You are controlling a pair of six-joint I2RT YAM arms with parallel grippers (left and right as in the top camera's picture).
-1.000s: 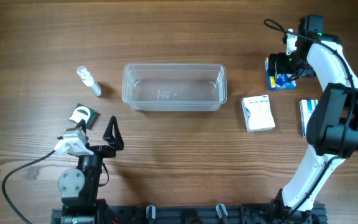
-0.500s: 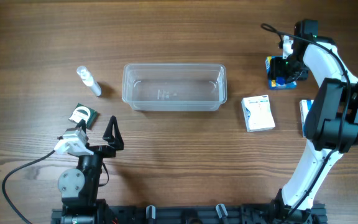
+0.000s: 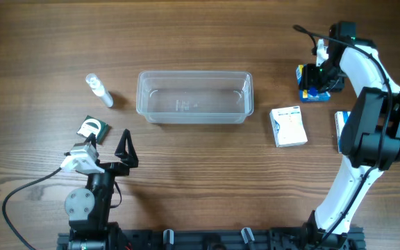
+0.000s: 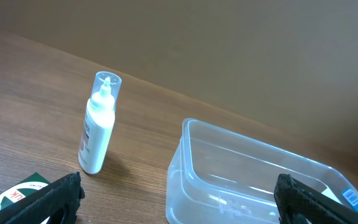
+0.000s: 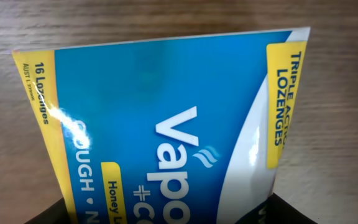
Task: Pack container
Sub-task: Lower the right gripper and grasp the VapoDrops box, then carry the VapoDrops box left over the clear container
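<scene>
Overhead, container [image 3: 194, 101]: upper middle of frame, rim up, on the wood table [image 3: 207, 180].
Overhead, left gripper [image 3: 106, 147]: lower left, jaws spread wide, gripping nothing; green packet [image 3: 92, 129] just above it, small bottle [image 3: 99, 90] farther up.
Overhead, right gripper [image 3: 318, 78]: upper right, down on lozenge box [image 3: 314, 93]; white box [image 3: 288, 126] lower right of container, apart from it.
Left wrist, fingers [image 4: 42, 202]: at both lower corners, far apart; bottle left of centre, container at lower right.
Right wrist, lozenge box: blue and yellow, fills frame, tilted; dark fingertips [image 5: 291, 211] at both lower corners, clamped on its sides.
</scene>
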